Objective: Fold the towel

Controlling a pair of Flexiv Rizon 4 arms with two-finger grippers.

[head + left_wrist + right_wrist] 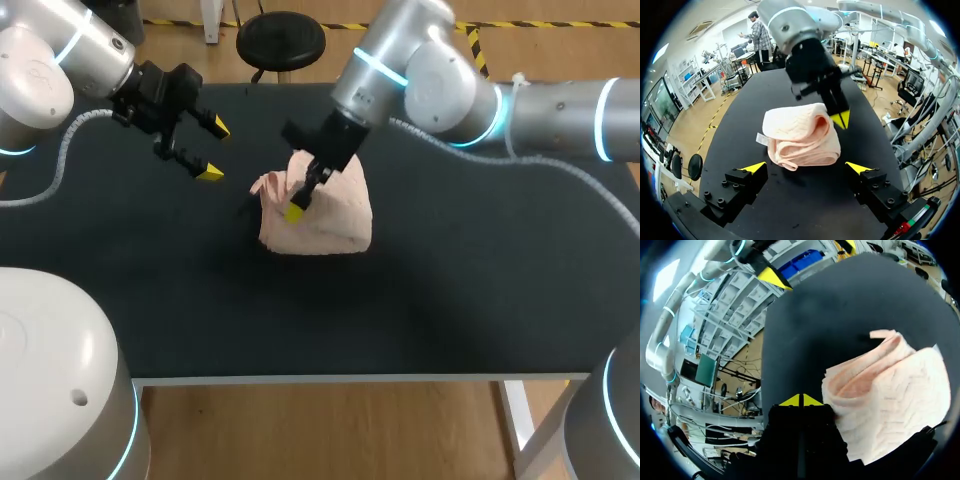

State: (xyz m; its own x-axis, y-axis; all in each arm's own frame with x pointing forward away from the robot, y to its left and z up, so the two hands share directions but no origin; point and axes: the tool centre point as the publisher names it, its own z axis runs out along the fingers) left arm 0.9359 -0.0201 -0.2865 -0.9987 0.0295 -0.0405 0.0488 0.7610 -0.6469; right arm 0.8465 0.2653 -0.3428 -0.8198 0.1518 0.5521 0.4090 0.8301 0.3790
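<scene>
Towel bunched in folds | left hand spread wide, empty | right hand closed, at towel's edge

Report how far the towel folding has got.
Done: the towel already lies folded over in a thick pink bundle on the table. In hand: the right gripper sits at the bundle's edge, tips together, no cloth seen between them; the left gripper hangs open off to the side. Left: the layers look loose and uneven, so perhaps a tidying fold.
</scene>
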